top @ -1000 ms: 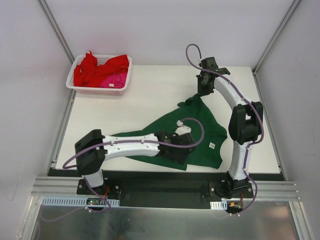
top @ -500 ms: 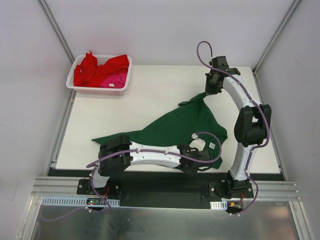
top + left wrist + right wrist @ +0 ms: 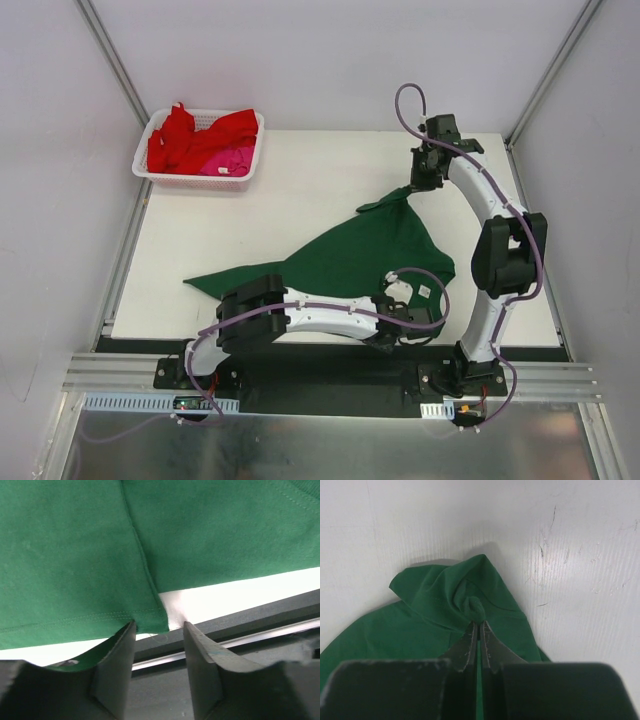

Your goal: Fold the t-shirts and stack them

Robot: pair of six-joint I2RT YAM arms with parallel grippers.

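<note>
Soft, limp green t-shirt lies on desk, right jaws pinched shut on its upper-right bunch, left jaws open at lower hem corner, probably the best hold.

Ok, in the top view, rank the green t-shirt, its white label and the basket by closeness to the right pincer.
1. The green t-shirt, pinched in the right pincer.
2. The white label, toward the near edge.
3. The basket, far left corner.
</note>
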